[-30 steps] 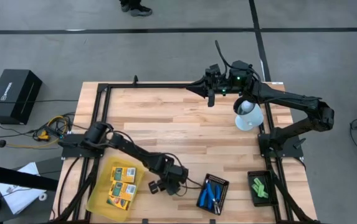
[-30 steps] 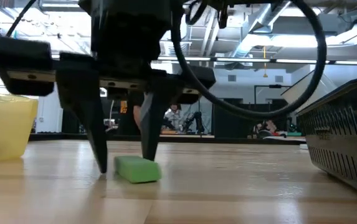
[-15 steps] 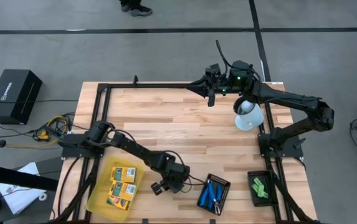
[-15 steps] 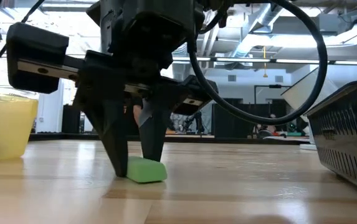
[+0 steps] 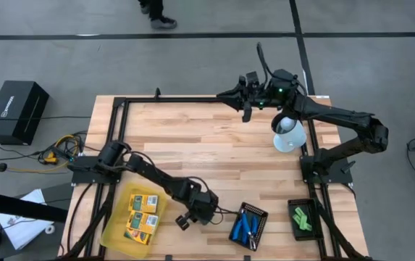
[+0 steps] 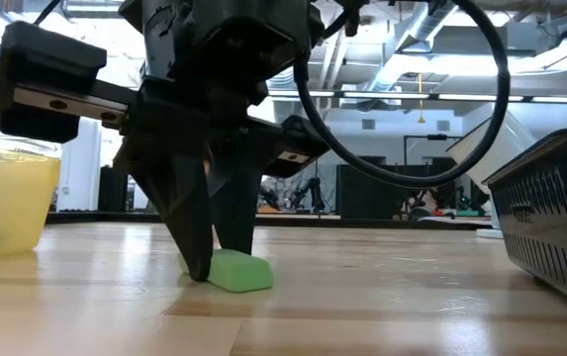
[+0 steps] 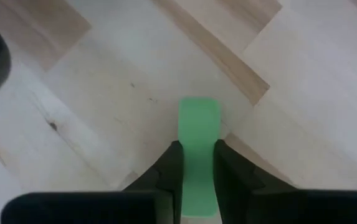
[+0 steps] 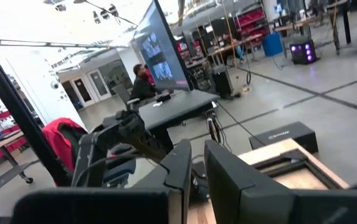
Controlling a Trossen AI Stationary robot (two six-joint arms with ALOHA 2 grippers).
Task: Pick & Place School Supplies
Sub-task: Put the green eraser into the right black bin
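My left gripper (image 5: 184,220) stands near the table's near edge, between the yellow tray and the black tray with the scissors. It points down and is shut on a bright green oblong block (image 7: 198,124), which also shows in the low view (image 6: 243,272). The yellow-orange packs (image 5: 142,214) lie in the translucent yellow tray (image 5: 114,233). The blue-handled scissors (image 5: 246,226) lie in one black ribbed tray. More green blocks (image 5: 301,217) lie in the other. My right gripper (image 5: 227,95) waits, shut, raised over the table's far edge. My left gripper pinches the green block by its two long sides (image 7: 190,146) between the two fingers (image 6: 196,259). The fingers come from above, pointing down, and lie across the block. The block lies flat with its underside on the table (image 6: 253,289).
The yellow tray's wall (image 6: 1,203) stands on one side of the gripper and a black ribbed tray (image 6: 550,227) on the other. A white round thing (image 5: 288,135) sits by the right arm. Bare wood (image 5: 193,145) spans the table's middle.
My left gripper has come down a little and shut on the green block, which lay between its open fingers a second ago. The block has slid slightly along the table and still lies flat.
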